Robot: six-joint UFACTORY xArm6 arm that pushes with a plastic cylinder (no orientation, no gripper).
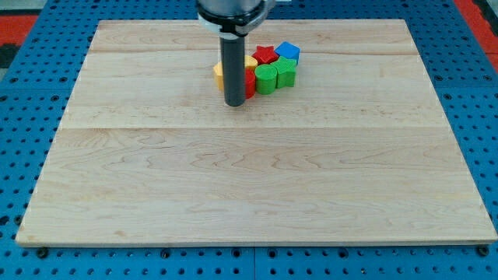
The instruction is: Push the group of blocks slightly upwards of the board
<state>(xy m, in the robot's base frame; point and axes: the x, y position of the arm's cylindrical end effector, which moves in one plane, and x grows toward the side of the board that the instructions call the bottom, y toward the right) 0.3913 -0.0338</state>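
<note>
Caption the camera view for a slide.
My tip rests at the lower left of a tight cluster: red star, blue block, green blocks, yellow blocks.

A pale wooden board [257, 187] lies on a blue pegboard table [23, 78] dotted with holes; red shows at both top corners.

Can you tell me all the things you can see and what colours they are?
wooden board: one, pale wood, fills most of the view.
blue pegboard: one, blue with holes, around the board.
blue block: one, blue, view's top right of the cluster.
red star block: one, red, left of the blue block.
green blocks: two, green, side by side at the cluster's bottom.
yellow blocks: two, yellow, cluster's left, partly hidden by the rod.
red block: one, red, mostly hidden behind the rod.
my tip: one, dark, at the cluster's bottom left.
</note>
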